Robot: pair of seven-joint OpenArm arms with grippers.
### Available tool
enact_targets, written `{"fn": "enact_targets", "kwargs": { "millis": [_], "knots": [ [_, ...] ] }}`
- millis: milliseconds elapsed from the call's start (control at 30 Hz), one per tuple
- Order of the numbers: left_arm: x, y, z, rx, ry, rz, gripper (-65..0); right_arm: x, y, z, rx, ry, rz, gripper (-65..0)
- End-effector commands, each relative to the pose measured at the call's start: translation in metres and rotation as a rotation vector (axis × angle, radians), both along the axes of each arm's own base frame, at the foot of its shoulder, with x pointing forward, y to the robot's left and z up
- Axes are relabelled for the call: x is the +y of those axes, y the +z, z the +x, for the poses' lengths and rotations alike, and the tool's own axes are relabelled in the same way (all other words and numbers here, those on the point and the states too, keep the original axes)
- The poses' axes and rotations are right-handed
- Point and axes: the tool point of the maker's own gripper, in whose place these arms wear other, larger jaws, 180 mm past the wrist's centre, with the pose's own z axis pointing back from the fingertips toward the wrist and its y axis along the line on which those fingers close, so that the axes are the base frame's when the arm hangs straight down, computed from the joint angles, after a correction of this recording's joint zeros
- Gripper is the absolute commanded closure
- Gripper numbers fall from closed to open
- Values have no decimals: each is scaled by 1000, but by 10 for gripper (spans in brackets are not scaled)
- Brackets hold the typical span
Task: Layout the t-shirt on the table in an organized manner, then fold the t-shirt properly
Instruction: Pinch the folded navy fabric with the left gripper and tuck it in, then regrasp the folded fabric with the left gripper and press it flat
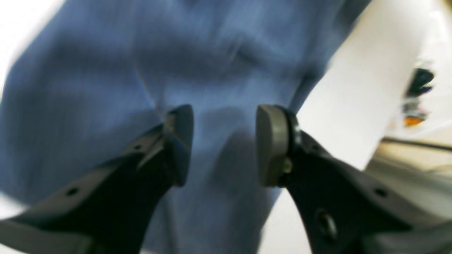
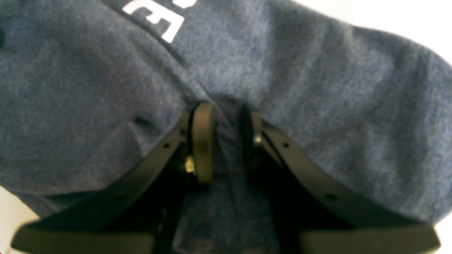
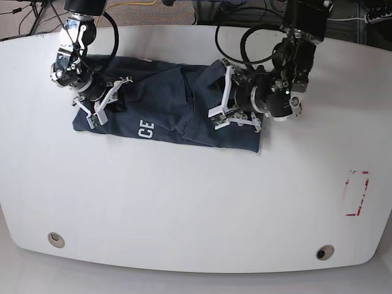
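The t-shirt (image 3: 165,107) sits bunched and half-folded in the upper middle of the table (image 3: 196,202), white letters peeking out. Right gripper (image 2: 226,141) pinches a fold of it; left gripper (image 1: 224,144) hangs spread apart above the fabric.

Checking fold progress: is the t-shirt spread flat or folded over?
Folded over: the t-shirt lies as a bunched band on the table, lettering partly hidden.

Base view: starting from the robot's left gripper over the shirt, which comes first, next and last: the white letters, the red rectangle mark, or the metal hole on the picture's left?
From the left gripper:
1. White letters on the t-shirt, just picture-left.
2. Red rectangle mark, toward the table's right edge.
3. Metal hole, near the front-left corner.
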Motion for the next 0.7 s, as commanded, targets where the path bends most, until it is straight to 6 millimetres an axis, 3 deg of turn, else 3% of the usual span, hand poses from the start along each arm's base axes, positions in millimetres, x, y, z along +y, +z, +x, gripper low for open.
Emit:
{"fn": "enact_targets", "kwargs": {
  "millis": [0,200,433,667],
  "knots": [
    [0,12,7,-44,-11,-26,-301,-4,0,-2,14,12,-25,-125],
    [15,6,5,-31,-5,12,-307,-4,0,-2,14,12,-25,-125],
    [5,2,-6,-17,-56,15,-296,-4,0,-1,12,12,-23,-125],
    [-6,-1,-15,-6,-94,11,-74,-4,0,-1,12,12,-23,-125]
  ]
}}
